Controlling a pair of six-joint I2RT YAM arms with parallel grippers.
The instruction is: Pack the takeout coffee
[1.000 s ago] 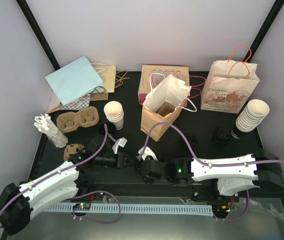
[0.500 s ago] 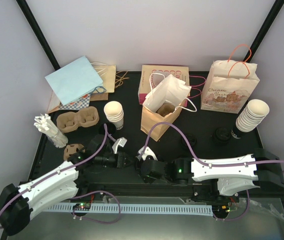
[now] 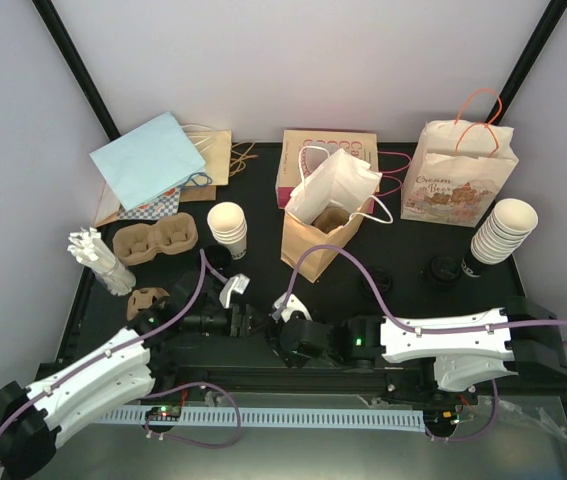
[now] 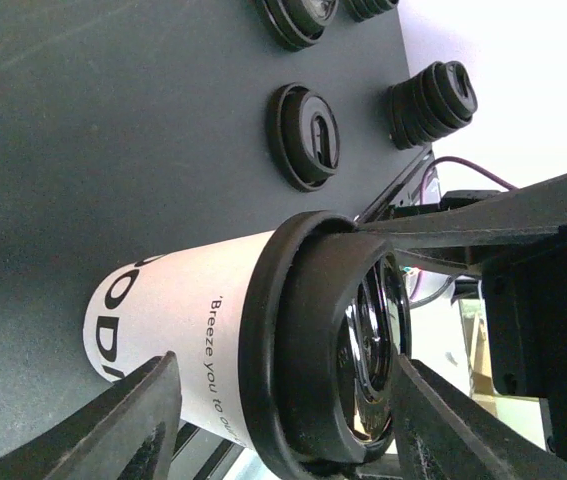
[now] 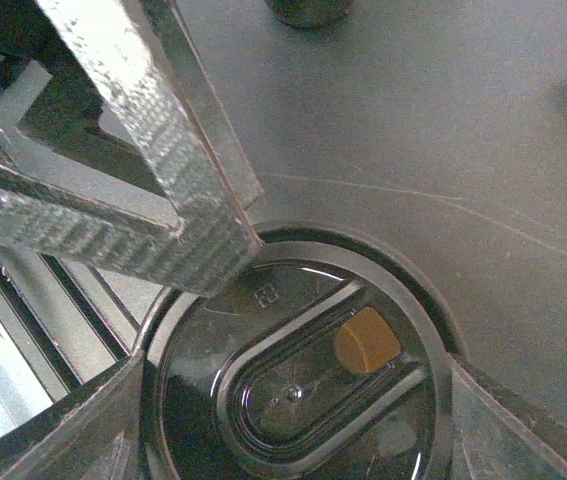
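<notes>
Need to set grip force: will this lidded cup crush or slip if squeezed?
Probably crushable: the cup looks like thin paper. The lid looks stiffer, though its glossy plastic may slip. Narrower at the base, it could tip if nudged.

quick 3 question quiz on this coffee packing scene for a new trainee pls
1. True or false: the cup in the left wrist view has a black lid on it.
2. How many stacks of spare cups stand on the table?
3. The printed white bag has handles that are: A orange, B green, C black.
Key: 1 true; 2 two; 3 A
</notes>
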